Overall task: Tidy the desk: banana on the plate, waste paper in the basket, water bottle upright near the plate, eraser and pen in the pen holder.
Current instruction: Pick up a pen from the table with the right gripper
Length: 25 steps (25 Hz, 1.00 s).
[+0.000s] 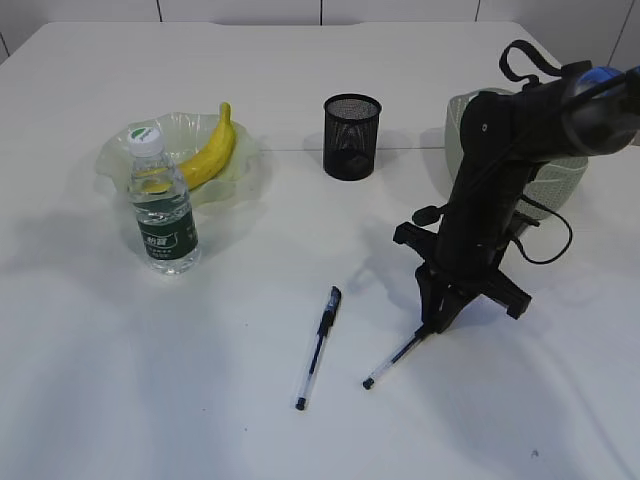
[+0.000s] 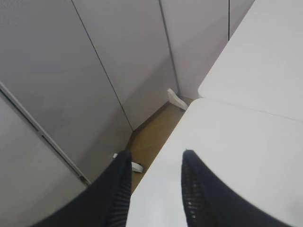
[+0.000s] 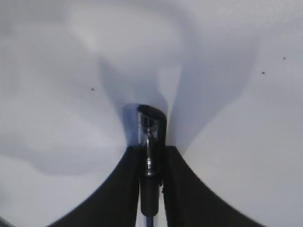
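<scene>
Right end effector [image 3: 151, 163] hiding gripped pen's [image 1: 395, 361] upper half

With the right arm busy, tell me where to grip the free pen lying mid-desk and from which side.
Grip the free pen around its clear barrel, just below the dark cap end. It lies flat on the desk with nothing beside it, so come straight down from above with the jaws set across its length.
</scene>
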Tool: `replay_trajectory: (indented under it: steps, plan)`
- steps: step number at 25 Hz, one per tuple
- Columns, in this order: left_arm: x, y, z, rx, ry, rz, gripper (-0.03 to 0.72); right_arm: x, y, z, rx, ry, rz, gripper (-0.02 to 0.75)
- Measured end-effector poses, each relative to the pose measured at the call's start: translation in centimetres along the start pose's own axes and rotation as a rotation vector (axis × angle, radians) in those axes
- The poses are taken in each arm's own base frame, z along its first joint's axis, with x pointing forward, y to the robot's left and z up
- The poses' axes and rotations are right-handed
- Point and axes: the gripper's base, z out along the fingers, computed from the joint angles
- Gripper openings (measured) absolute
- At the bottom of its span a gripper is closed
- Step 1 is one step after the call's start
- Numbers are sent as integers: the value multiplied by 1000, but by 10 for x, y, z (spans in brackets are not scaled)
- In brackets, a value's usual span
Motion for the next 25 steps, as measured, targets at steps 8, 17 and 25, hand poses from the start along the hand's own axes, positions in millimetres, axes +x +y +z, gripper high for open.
replay_trajectory:
  steps: [8, 17, 25]
  plan:
    - [0, 0, 0, 0, 0, 0, 244, -3, 2, -2, -8, -35, -53, 113]
    - [0, 0, 0, 0, 0, 0, 244, -11, 14, -10, -66, -105, -123, 111]
    - [0, 0, 0, 0, 0, 0, 244, -18, 21, -20, -83, -189, -266, 111]
